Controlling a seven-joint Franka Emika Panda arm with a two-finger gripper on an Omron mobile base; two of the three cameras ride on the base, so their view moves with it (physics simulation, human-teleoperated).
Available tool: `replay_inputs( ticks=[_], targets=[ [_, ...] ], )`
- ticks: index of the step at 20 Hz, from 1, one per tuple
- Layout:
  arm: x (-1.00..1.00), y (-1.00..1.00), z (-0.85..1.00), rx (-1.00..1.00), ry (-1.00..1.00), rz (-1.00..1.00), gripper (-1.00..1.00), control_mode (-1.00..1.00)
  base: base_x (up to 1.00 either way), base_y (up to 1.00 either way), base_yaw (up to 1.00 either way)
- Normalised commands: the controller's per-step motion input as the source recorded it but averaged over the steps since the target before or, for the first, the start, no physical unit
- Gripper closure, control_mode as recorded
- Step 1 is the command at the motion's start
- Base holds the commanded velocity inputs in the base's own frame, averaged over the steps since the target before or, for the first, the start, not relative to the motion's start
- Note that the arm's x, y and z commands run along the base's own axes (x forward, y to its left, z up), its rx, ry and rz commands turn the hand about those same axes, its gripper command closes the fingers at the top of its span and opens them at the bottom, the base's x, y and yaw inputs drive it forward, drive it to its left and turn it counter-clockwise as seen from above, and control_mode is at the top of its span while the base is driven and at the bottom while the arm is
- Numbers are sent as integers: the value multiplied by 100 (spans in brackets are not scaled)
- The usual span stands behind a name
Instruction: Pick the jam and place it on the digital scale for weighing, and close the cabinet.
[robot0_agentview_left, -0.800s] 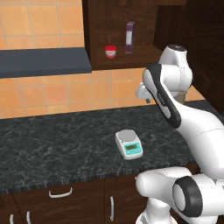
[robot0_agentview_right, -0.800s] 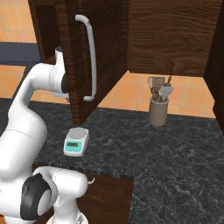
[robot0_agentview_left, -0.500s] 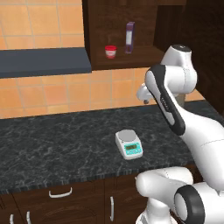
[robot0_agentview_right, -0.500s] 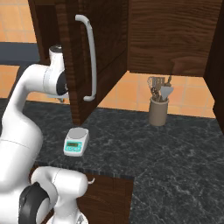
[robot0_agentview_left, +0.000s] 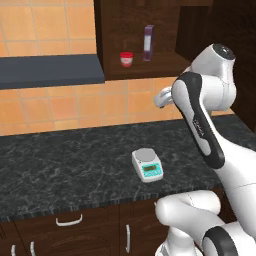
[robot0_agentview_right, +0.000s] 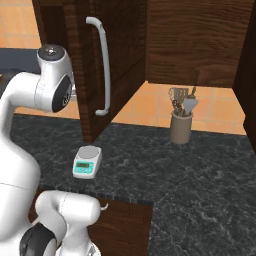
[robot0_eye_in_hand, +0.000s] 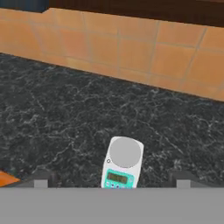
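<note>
The small red-lidded jam jar (robot0_agentview_left: 126, 58) sits on the open dark brown cabinet's (robot0_agentview_right: 117, 50) shelf; the white digital scale (robot0_agentview_left: 147, 165) rests on the black stone desk (robot0_agentview_left: 60, 165). Jaws' width: cannot tell.

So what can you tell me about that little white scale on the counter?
The digital scale is a small white rounded-square block, plastic by its look, with a grey round weighing plate at the back and a teal display panel at the front. It lies flat on the dark speckled counter, nothing on its plate, nothing else touching it.
</note>
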Motion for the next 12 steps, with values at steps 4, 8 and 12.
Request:
replay_inputs(
  ticks=[4, 8, 12],
  targets=[
    [28, 21, 85, 0, -14, 18, -100, -100, 0, 0, 0],
    [56, 13, 62, 0, -12, 9, -100, -100, 0, 0, 0],
    [71, 21, 35, 0, -20, 8, -100, -100, 0, 0, 0]
  ],
)
